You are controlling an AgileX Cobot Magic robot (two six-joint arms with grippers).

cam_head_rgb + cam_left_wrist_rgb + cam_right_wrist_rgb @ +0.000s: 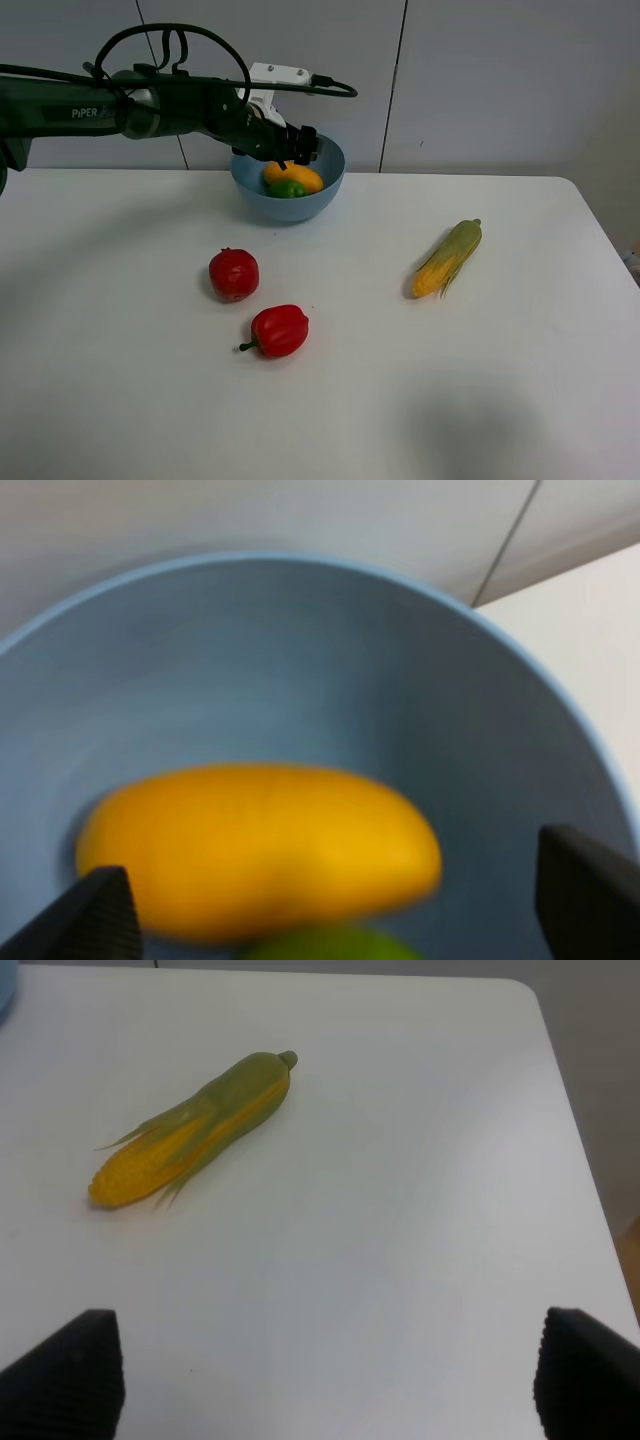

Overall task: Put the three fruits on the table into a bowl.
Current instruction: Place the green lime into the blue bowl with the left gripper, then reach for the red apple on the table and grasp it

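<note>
Left claw (295, 157) hangs spread wide, empty, just above the mango (296, 176) and lime (287, 189): 2 of 3 fruits lie in the bowl (325, 190) under it. Best lift straight up, clear of the rim, before crossing to the pomegranate (234, 274), close to it on the table (120, 400).
</note>
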